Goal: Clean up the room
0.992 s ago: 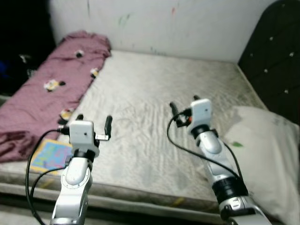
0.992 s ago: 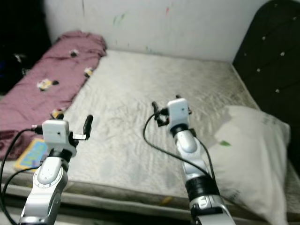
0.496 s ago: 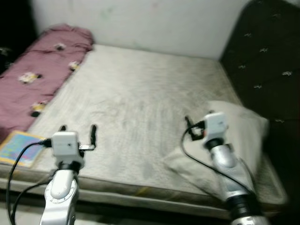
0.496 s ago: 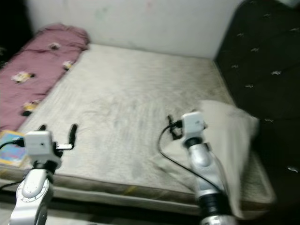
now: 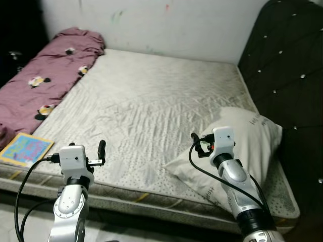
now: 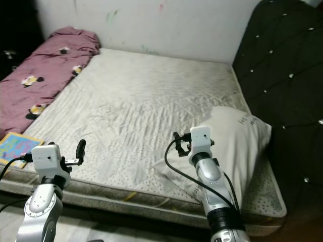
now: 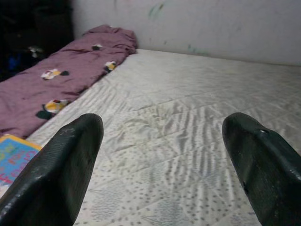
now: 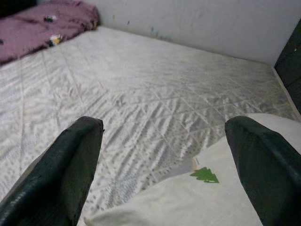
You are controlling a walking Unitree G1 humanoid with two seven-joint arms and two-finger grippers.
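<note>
A white pillow [image 5: 250,146] lies on the right side of the bare grey mattress [image 5: 151,96], near the black headboard. A rumpled maroon blanket [image 5: 43,75] runs along the mattress's left side. A colourful book [image 5: 24,149] lies flat at the front left corner. My right gripper [image 5: 204,138] hovers open over the pillow's left edge, holding nothing. In the right wrist view the pillow [image 8: 188,202] shows a small green tree label [image 8: 204,174]. My left gripper [image 5: 87,147] is open and empty above the mattress's front edge, to the right of the book.
A tufted black headboard [image 5: 287,60] rises along the right side. A white wall [image 5: 166,25] stands behind the bed. Dark clutter [image 5: 12,45] sits beyond the blanket at the left. Floor [image 5: 20,222] shows below the mattress's front edge.
The whole picture has shifted as the camera swung right and settled, so more of the headboard and pillow shows. Both grippers remain open and empty.
</note>
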